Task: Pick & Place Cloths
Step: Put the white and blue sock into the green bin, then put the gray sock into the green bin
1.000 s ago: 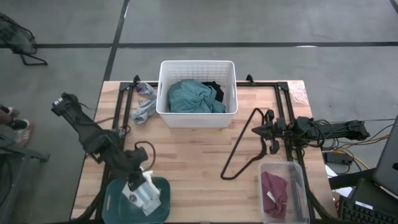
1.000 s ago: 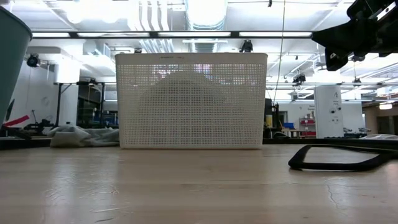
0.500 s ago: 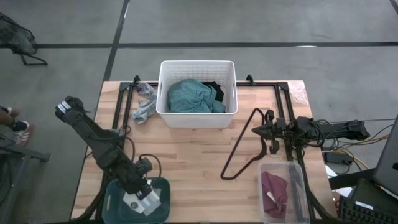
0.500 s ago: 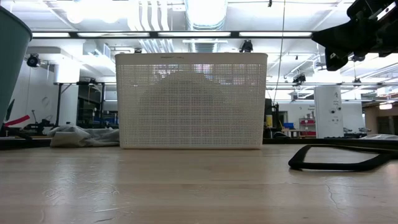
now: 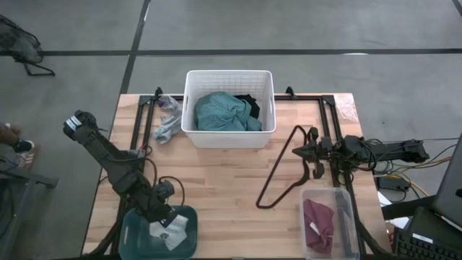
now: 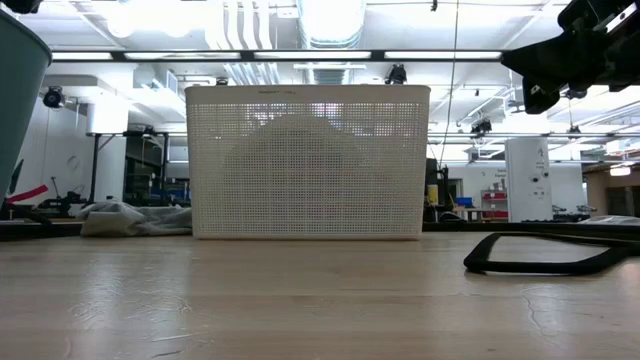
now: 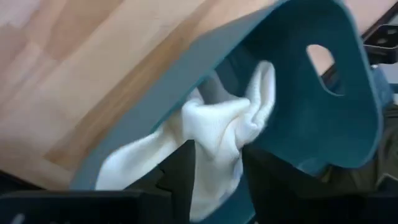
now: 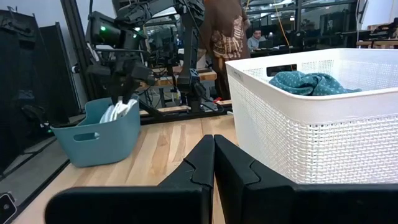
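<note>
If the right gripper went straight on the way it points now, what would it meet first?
Judging by its wrist view, the shut right gripper points across bare table between the white basket and the teal bin. The way looks free, though depth is unclear.

Light wooden table [image 5: 216, 173], black frame rails along its sides. On it: white perforated bin [image 5: 229, 137] at the far middle; grey and white rags [image 5: 167, 124] heaped just beside the bin's left wall; thin black wire hanger [image 5: 283, 170] lying flat right of centre; teal bin [image 5: 186, 217] at near-left edge; clear bin [image 5: 345, 209] at near-right corner.
</note>
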Action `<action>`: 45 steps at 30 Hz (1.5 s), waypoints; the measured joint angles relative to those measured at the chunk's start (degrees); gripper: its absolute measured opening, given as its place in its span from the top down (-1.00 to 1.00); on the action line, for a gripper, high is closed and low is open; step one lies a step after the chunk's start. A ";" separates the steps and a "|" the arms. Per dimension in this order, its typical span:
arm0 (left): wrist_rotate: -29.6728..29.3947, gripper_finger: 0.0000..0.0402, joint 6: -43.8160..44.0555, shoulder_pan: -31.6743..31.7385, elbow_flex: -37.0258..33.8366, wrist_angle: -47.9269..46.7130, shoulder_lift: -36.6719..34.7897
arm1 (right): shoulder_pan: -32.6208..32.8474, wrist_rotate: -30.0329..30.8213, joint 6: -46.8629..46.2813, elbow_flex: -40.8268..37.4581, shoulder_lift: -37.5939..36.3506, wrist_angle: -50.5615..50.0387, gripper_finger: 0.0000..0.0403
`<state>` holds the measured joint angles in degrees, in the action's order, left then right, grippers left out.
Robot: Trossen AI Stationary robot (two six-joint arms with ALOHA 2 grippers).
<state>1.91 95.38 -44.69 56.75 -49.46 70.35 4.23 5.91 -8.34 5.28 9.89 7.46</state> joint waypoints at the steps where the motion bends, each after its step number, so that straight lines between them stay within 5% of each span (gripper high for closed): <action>1: -0.01 0.30 0.31 0.00 0.00 0.74 0.00 | -0.01 0.00 -0.01 0.00 0.01 0.00 0.96; 7: -0.11 0.22 -1.64 0.27 0.09 11.69 -0.13 | -0.02 0.00 -0.02 0.00 0.01 0.00 0.96; 20: -4.59 0.21 -12.65 5.28 0.36 3.79 -4.24 | -0.01 0.02 -0.01 0.00 0.00 0.00 0.96; 25: -16.62 0.21 -17.10 8.67 1.10 -3.57 -8.86 | 0.00 0.02 -0.02 0.00 0.00 0.00 0.96; 32: -47.87 0.22 -13.74 9.87 1.18 -15.07 -15.64 | 0.00 0.02 -0.01 0.00 0.02 0.00 0.96; 35: -56.28 0.22 -12.40 12.04 1.18 -19.11 -18.50 | 0.00 0.02 0.00 0.00 0.01 0.00 0.96; 45: -58.07 0.22 -17.89 29.54 1.18 -24.73 -26.25 | 0.00 0.02 -0.02 0.00 0.00 0.00 0.96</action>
<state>-56.16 77.49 -15.15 57.93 -74.19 44.09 4.23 5.93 -8.36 5.28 9.89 7.46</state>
